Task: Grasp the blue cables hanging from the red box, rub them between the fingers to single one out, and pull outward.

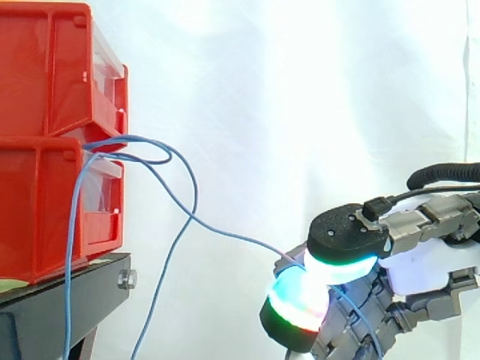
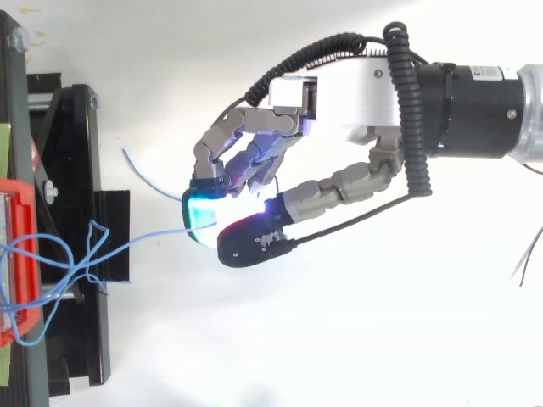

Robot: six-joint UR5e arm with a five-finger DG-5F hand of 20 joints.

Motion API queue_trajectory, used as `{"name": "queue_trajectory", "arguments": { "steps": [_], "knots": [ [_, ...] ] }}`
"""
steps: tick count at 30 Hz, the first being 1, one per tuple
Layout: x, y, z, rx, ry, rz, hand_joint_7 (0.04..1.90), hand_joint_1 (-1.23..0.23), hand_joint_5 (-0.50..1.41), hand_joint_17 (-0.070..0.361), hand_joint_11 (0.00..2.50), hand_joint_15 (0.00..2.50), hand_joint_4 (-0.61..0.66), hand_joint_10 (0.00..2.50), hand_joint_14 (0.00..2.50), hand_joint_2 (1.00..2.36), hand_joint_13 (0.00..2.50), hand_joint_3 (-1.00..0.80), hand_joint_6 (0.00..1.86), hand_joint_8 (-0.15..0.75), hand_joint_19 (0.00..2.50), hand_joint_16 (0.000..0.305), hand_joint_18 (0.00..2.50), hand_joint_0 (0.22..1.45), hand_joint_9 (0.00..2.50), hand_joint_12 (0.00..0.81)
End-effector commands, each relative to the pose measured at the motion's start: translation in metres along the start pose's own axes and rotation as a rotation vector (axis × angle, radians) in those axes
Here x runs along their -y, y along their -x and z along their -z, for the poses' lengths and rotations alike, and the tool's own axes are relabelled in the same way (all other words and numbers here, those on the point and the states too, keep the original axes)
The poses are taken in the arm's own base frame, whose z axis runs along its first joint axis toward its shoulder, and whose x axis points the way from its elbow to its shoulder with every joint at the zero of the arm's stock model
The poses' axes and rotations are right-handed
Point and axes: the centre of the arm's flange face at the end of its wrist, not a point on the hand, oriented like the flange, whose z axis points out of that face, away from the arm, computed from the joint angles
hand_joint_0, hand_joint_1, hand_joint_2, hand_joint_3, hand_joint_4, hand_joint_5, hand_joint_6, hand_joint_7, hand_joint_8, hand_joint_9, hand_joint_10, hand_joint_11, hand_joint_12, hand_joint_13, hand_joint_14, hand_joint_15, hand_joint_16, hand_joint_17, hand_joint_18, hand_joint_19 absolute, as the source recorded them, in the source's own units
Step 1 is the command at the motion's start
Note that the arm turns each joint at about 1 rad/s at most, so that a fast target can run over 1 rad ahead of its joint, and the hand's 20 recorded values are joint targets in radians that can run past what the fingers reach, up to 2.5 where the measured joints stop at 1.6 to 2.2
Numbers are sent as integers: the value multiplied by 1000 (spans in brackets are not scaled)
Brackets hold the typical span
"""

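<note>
Blue cables [image 1: 196, 191] spill from the gap between the two stacked red bins [image 1: 41, 75] at the left edge of the side view, above the black stand [image 1: 71, 289]. Between the bins and the hand [image 2: 348, 97] lies open room, with the white curtain [image 1: 300, 90] behind and nothing else standing in it. In the top view the floor around the hand is bare white, and the stand's black frame sits well apart from the fingers.

The cables are thin and pale blue. They loop loosely at the bin front, and two strands drop down past the stand's edge. One strand [image 1: 240, 236] leaves the tangle and runs in a shallow slant down and to the right, fairly taut, to the hand. In the top view another short blue end [image 2: 136, 165] curves in toward the same fingertip.

The hand's fingers are curled. The thumb's black-backed pad, glowing cyan, presses against a fingertip [image 1: 300, 300] glowing cyan, green and red, and the slanting strand is pinched between them. Beyond the pinch it continues down past the fingers.
</note>
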Motion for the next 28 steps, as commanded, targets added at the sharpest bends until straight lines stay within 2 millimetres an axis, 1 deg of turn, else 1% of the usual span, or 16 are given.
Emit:
{"name": "queue_trajectory", "arguments": {
  "steps": [1,28],
  "knots": [
    [0,0,0,0,0,0,1013,-784,-112,151,342,325,-94,11,13,1138,725,73,904,325,434,67,716,593,817,425],
    [0,0,0,0,0,0,1011,-785,-113,151,354,332,-95,13,12,1145,729,67,905,325,433,67,718,592,820,425]
  ]
}}
